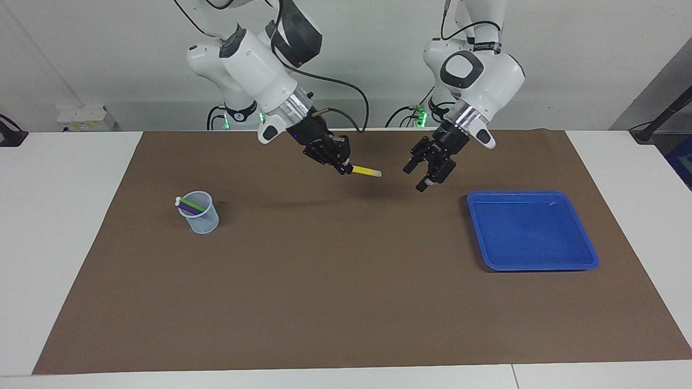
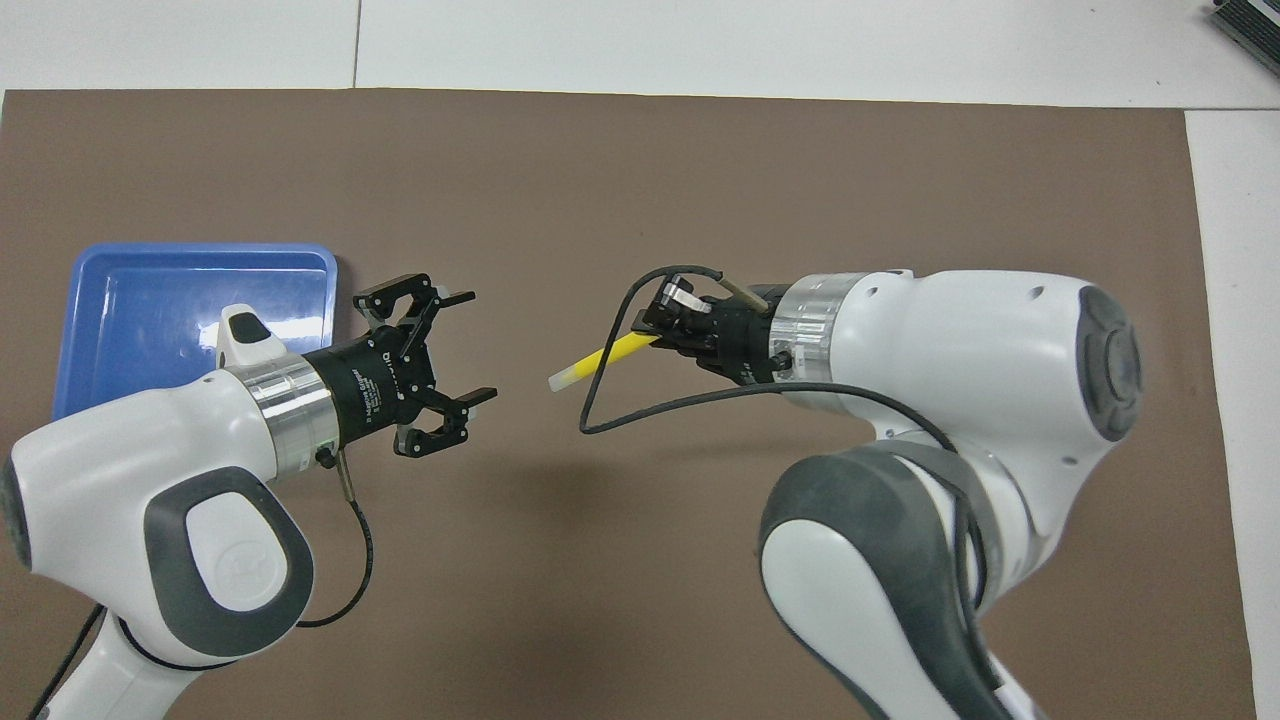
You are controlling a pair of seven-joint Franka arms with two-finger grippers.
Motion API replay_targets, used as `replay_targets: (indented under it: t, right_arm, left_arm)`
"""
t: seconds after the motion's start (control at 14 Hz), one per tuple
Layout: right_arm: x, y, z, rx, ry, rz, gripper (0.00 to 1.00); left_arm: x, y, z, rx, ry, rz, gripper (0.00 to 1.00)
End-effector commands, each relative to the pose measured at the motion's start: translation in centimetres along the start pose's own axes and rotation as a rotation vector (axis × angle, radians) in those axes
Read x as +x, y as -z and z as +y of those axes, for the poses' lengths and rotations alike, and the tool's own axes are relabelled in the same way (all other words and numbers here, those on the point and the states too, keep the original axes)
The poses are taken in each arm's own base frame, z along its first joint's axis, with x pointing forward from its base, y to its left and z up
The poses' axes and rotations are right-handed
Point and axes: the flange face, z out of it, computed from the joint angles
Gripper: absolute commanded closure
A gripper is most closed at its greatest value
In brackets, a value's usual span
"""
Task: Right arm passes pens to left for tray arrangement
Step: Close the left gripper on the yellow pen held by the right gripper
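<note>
White desk carries a broad brown mat. Two white jointed arms lean in over the mat's middle. At the left arm's end lies a shallow bright blue plastic tray with nothing visible in it. Toward the right arm's end stands a small translucent pale-blue cup holding a purple pen and a green pen. Over the mat, the left claw hangs with fingers spread apart, near the tray. The right claw is clamped on a slim yellow marker pen, whose pale tip points at the left claw, just short of it.
</note>
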Motion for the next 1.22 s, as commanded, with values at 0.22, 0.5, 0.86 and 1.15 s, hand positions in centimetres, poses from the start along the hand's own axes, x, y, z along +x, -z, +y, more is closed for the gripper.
replay_targets:
  t: [0.22, 0.5, 0.86, 1.15]
  right_arm:
    - [-2.8, -4.2, -1.0, 0.061, -0.082, 0.030, 1.00]
    - [-3.0, -4.3, -1.1, 0.062, -0.079, 0.028, 1.00]
    - [-2.9, -4.4, -1.1, 0.061, -0.081, 0.028, 1.00]
    - [-2.8, -4.2, -1.3, 0.065, -0.081, 0.030, 1.00]
  left_arm:
    - [-1.9, -0.5, -1.6, -0.060, 0.153, 0.005, 0.00]
    - [-3.2, -1.2, -2.7, -0.064, 0.129, 0.008, 0.00]
    - [-3.2, -2.5, -6.0, -0.065, 0.087, 0.050, 0.07]
    - [-3.4, -2.6, -6.1, -0.069, 0.079, 0.050, 0.22]
